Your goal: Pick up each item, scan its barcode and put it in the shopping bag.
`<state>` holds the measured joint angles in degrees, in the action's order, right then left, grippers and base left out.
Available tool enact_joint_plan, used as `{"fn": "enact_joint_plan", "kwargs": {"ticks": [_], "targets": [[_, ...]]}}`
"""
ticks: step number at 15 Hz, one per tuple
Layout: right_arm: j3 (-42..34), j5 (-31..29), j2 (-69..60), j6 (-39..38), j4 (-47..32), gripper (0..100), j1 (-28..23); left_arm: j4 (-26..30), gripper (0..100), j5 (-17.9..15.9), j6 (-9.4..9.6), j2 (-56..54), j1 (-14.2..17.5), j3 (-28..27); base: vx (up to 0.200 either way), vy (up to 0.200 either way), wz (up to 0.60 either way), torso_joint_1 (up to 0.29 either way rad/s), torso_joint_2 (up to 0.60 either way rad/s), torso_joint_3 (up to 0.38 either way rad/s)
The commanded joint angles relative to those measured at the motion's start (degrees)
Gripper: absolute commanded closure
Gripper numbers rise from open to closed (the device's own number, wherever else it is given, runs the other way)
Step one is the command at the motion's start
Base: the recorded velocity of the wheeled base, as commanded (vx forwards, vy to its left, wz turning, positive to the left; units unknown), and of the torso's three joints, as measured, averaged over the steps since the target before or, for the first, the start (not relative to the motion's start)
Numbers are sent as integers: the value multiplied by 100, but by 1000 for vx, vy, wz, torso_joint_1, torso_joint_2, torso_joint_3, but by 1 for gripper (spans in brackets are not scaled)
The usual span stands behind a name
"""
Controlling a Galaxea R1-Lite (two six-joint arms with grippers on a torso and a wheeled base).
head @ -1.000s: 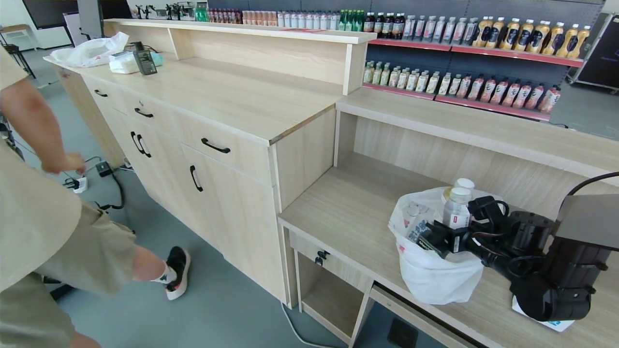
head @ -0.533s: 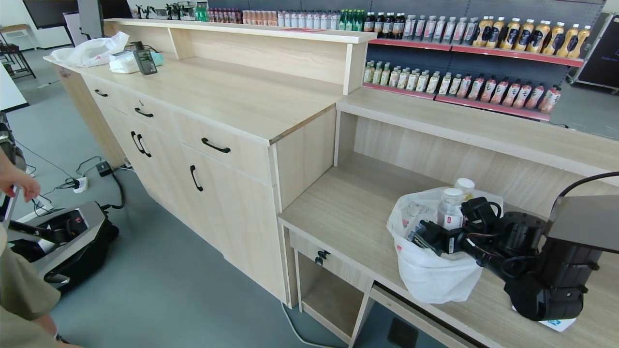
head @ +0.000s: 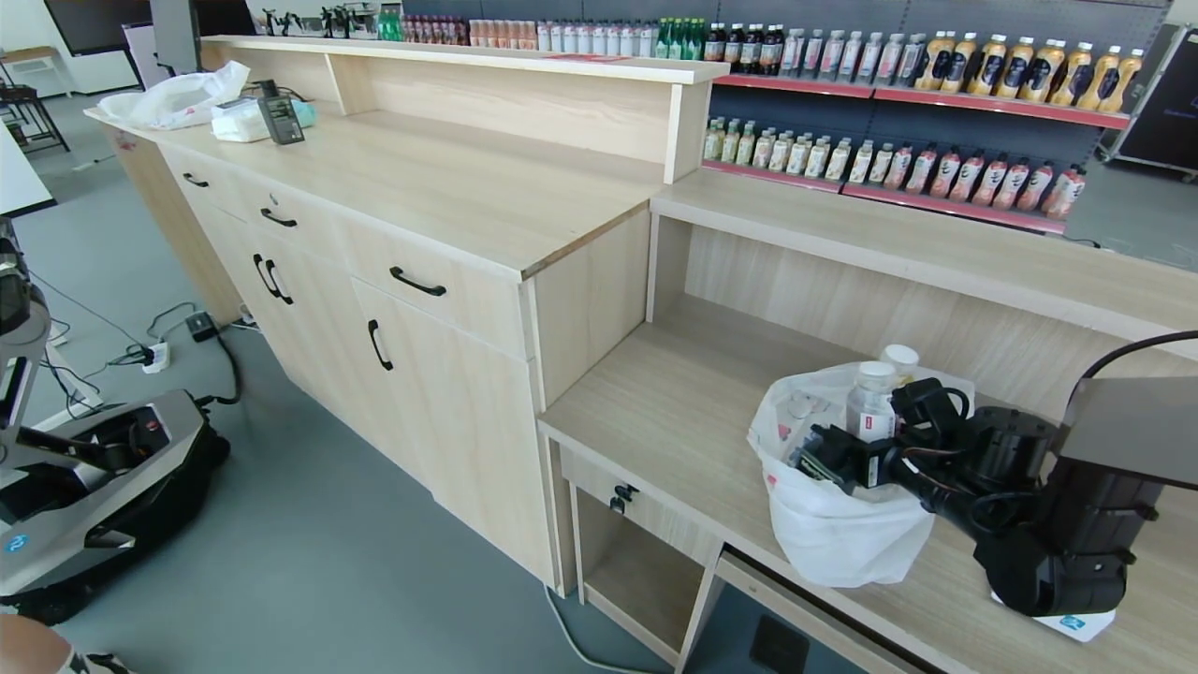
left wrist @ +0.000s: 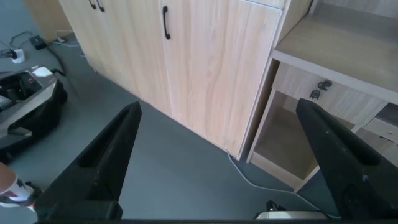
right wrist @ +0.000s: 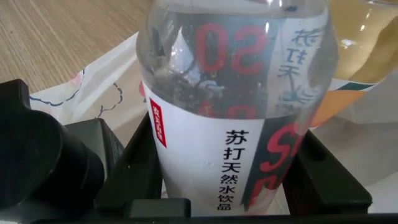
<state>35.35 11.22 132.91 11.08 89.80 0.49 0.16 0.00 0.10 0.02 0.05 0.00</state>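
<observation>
right gripper [right wrist: 230, 180] pinching bottle [right wrist: 236, 124] over shopping bag [head: 833, 534], at my 1 o'clock | left gripper [left wrist: 221, 155] spread wide over floor [left wrist: 186, 143]

On my remote feed, the desk [head: 674, 412] reads as pale wood-grain laminate, matt and smooth. The shopping bag [head: 833, 538] is thin white plastic, crinkled, with a faint sheen. The bottle [right wrist: 236, 93] is clear, glossy plastic with a smooth printed label. The right pincer [right wrist: 227, 186] looks like matt black plastic.
</observation>
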Motion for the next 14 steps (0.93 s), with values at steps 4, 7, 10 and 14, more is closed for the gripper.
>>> {"fn": "enact_joint_plan", "kwargs": {"ticks": [4, 7, 10, 14], "targets": [[385, 3, 138, -1, 20, 100, 4, 2, 0, 0, -1, -2, 4, 0, 0, 0, 0, 0, 0, 0], [349, 3, 217, -1, 20, 100, 13, 2, 0, 0, -1, -2, 4, 0, 0, 0, 0, 0, 0, 0], [288, 3, 217, -1, 20, 100, 13, 2, 0, 0, -1, -2, 4, 0, 0, 0, 0, 0, 0, 0], [103, 3, 191, 26, 20, 0, 13, 2, 0, 0, -1, -2, 4, 0, 0, 0, 0, 0, 0, 0]]}}
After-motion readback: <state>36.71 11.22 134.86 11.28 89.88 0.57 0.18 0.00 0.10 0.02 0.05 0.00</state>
